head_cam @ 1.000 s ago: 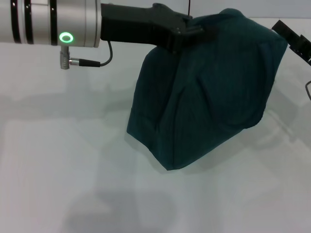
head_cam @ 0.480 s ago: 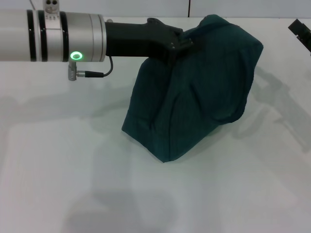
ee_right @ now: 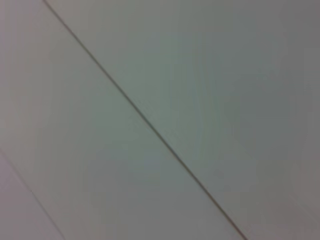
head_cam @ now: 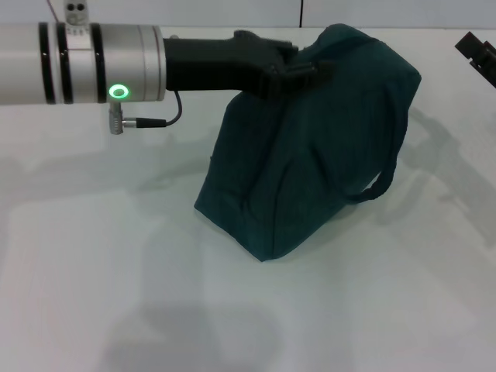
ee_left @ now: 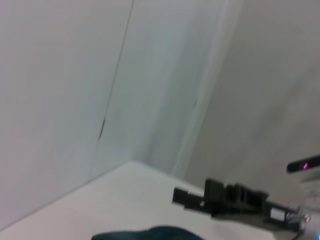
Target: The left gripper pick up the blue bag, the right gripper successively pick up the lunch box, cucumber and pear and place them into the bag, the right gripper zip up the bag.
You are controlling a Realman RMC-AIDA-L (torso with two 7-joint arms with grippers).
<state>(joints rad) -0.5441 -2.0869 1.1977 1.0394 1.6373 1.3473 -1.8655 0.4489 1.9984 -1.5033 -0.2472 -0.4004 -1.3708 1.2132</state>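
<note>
White tabletop (head_cam: 116, 294), pale wall panels behind. Blue bag (head_cam: 310, 155) sits bulging on the table, one strap drooping on its right side; lunch box, cucumber and pear aren't visible. Left gripper (head_cam: 306, 71) is at the bag's top, fingers look parted, grip unclear. Right gripper (head_cam: 479, 54) sits well off right, can't tell its state. Likely endgame: confirm zipper shut, back away.
</note>
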